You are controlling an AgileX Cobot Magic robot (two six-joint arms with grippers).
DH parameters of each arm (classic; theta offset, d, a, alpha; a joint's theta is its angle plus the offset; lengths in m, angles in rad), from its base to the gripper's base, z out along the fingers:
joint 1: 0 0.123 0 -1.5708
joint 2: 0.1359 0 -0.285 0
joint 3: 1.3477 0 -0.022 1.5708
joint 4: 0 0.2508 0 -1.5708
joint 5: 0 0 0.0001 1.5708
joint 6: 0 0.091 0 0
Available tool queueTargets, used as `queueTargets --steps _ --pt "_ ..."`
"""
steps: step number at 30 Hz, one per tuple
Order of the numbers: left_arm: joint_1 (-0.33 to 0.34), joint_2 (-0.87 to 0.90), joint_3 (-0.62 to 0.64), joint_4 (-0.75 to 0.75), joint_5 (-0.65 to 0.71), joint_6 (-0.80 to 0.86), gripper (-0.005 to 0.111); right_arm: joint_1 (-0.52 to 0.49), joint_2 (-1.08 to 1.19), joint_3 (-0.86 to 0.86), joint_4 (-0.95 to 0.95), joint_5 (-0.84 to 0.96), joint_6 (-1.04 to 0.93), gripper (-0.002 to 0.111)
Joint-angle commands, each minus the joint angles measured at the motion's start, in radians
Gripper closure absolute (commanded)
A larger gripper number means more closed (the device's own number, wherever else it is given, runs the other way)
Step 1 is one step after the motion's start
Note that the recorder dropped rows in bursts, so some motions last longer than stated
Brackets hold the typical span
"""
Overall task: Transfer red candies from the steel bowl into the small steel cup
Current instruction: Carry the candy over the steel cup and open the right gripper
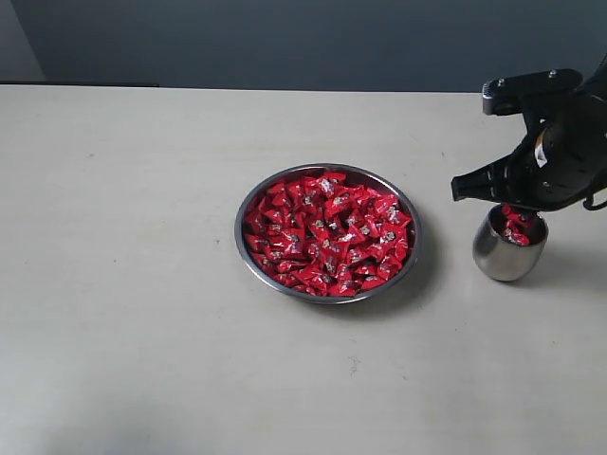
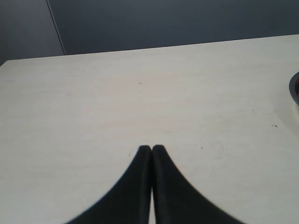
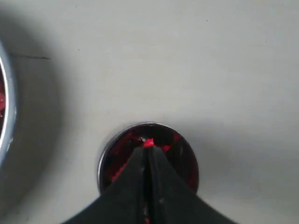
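The steel bowl (image 1: 238,230) sits mid-table, heaped with red candies (image 1: 327,232). To its right stands the small steel cup (image 1: 503,258) with a few red candies (image 1: 518,228) inside. My right gripper (image 1: 515,209) hangs just above the cup's mouth. In the right wrist view the right gripper (image 3: 148,148) is shut, and a bright red candy (image 3: 149,142) sticks out at its fingertips over the cup (image 3: 106,156). My left gripper (image 2: 152,148) is shut with nothing in it over bare table; it is out of the exterior view.
The pale table (image 1: 123,284) spreads wide to the left of and in front of the bowl. A dark wall (image 1: 285,38) runs behind the far table edge. The bowl's rim (image 3: 6,116) shows at one edge of the right wrist view, a little away from the cup.
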Motion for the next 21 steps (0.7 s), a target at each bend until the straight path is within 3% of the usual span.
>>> queueTargets --steps 1,15,21 --pt "0.000 -0.005 0.002 0.003 -0.008 -0.002 0.106 -0.007 0.041 0.005 -0.033 -0.025 -0.010 0.109" --pt "0.000 -0.005 0.002 0.003 -0.008 -0.002 0.106 -0.007 0.056 0.005 -0.050 -0.066 -0.010 0.109" --pt "0.000 -0.005 0.002 0.003 -0.008 -0.002 0.106 -0.007 0.056 0.005 -0.050 -0.048 -0.010 0.085"
